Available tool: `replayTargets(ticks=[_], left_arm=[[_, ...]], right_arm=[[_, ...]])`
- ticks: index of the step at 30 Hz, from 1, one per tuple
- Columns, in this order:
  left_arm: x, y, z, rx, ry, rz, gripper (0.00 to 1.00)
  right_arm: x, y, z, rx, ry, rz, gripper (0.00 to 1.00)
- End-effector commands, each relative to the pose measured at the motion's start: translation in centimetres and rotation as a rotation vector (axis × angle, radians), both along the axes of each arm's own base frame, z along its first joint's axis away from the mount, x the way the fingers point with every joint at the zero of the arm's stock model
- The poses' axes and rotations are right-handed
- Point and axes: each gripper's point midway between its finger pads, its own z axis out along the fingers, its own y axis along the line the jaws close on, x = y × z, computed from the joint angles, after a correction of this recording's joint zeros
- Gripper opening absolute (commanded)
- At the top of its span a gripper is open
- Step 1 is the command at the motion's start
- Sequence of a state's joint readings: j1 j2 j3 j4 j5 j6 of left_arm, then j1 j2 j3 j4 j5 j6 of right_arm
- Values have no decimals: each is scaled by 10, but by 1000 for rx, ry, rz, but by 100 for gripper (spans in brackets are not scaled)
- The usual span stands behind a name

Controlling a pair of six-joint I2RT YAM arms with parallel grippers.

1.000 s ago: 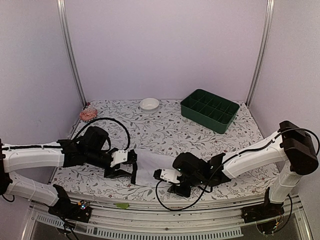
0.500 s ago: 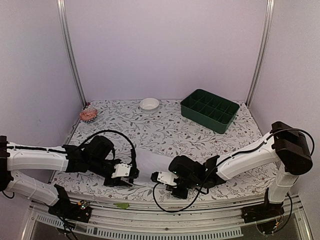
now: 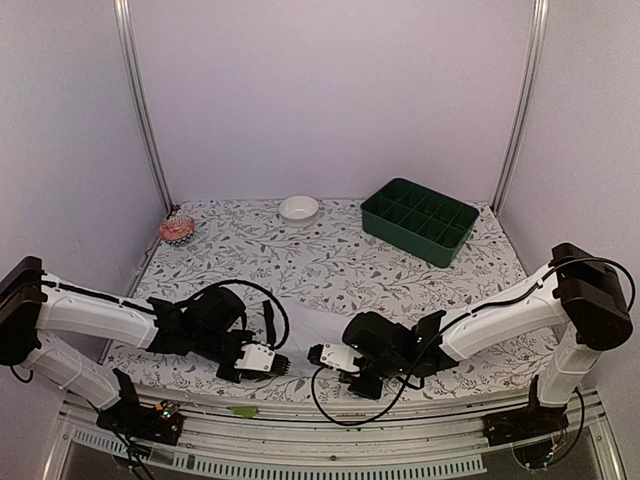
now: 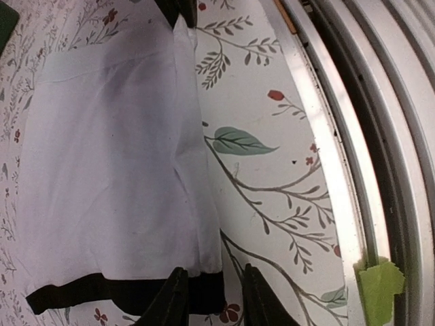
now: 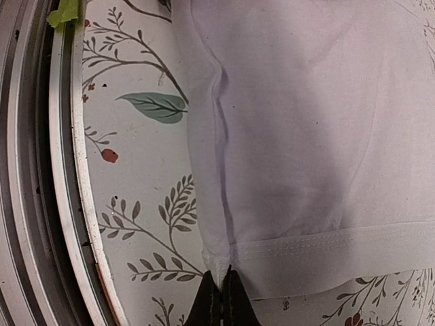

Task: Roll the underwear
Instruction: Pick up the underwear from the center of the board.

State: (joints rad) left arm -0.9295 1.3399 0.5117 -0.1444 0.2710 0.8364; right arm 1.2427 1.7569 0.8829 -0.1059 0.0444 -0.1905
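Now left gripper (image 4: 212,291) sits nearer, straddling underwear (image 4: 109,170).

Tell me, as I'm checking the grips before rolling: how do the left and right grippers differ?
The left gripper has its fingers apart, straddling the black waistband of the underwear. The right gripper is shut, apparently pinching the white hem at its corner. So the left gripper works the waistband end and the right gripper the opposite hem end. Both sit low at the underwear's near edge.
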Motion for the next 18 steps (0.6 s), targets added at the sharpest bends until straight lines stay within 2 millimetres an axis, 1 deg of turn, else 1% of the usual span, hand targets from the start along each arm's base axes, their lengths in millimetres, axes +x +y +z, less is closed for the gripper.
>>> replayTargets(ticks=[1,7,10,11,13,15,18], left_arm=[[14,-9,-3,9,-80,-6,30],[17,-17,-16,42,-54,-18,30],[16,-14,-26,70,-40,-22,29],[16,-14,-27,73,-39,-23,26],[17,-13,-28,80,-39,-17,14],[16,-12,-24,81,-41,-14,4],[8,-9,-16,73,-11,-29,0]], right_arm=[[-2,-14,0,-25,17,-32,0],[1,-16,3,-18,14,-47,0],[1,-17,5,-10,12,-51,0],[2,-18,5,-10,12,-52,0],[2,-19,7,-6,12,-57,0],[3,-21,8,-1,14,-61,0],[4,-23,14,15,14,-66,0]])
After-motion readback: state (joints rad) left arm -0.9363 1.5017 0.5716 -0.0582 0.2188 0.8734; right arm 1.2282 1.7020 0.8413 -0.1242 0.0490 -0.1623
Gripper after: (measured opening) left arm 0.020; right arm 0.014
